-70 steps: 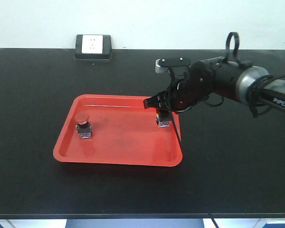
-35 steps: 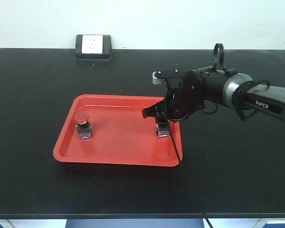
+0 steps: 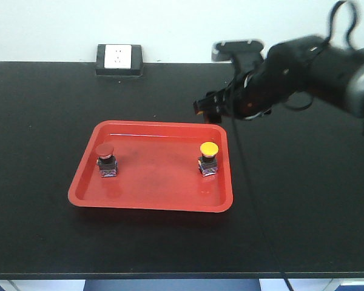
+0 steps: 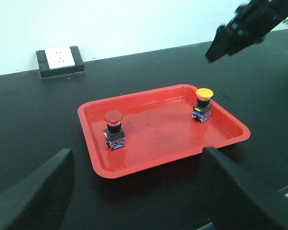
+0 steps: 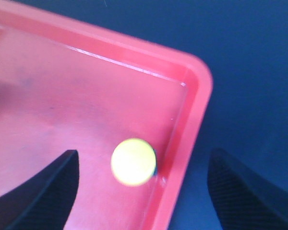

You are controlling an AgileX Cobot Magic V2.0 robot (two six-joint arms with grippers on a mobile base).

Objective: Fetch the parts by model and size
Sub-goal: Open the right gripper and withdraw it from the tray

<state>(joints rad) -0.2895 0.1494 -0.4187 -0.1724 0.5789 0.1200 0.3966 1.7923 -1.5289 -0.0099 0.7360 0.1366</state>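
Right tool (image 3: 201, 107) hangs in the air above the far right corner of the red tray (image 3: 85, 182), its two dark fingers spread wide with nothing between them (the right wrist view shows one textured fingertip (image 5: 43, 189) at each lower corner, with the yellow cap between them far below). Half a second ago it was low over the tray, closed and pressing down on top of the yellow-capped switch; now it has opened and risen up and back, and the arm is blurred.

Yellow-capped switch (image 3: 208, 158) stands upright near the tray's right wall, long axis vertical, domed round cap on top and boxy black-and-blue base on the tray floor. Red-capped switch (image 3: 106, 160) stands the same way near the left side of the tray, well apart from the yellow one, and sits where it did earlier.

Both caps are smooth, round mushroom heads; the tray is glossy moulded plastic, rectangular with rounded corners and a raised rim, its floor faintly scuffed. It rests on a matte black counter (image 3: 303, 206). A white wall socket in a black housing (image 3: 119, 59) sits at the counter's far edge against the pale wall.

Left tool (image 4: 134, 191) is also spread, its two black fingers framing the lower corners of its own view, pointed at the tray from the near side and touching nothing.
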